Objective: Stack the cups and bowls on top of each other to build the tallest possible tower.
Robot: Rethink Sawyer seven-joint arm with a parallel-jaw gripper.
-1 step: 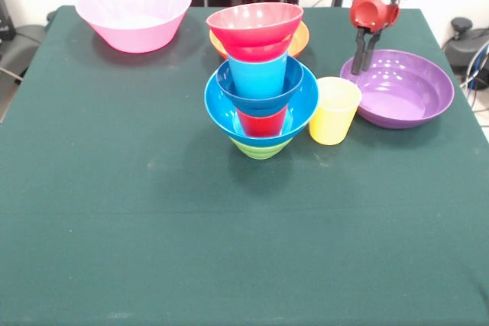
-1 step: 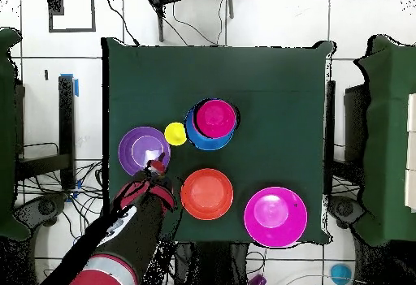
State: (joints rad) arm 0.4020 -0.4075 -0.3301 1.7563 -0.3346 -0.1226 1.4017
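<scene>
In the front view, the large pink bowl [image 1: 134, 13] sits far left, then the tower [image 1: 260, 82], with the small red bowl [image 1: 255, 26] on top of the sky-blue cup [image 1: 258, 75] and the orange bowl [image 1: 299, 38] behind it. Right of these stand the yellow cup [image 1: 333, 110] and the purple bowl [image 1: 399, 88]. The gripper [image 1: 364, 57] hangs over the purple bowl's rim, its fingers close together and holding nothing. The step is probably taking the yellow cup, so spread the fingers, pinch one wall, and lift straight to avoid nudging the tower.
</scene>
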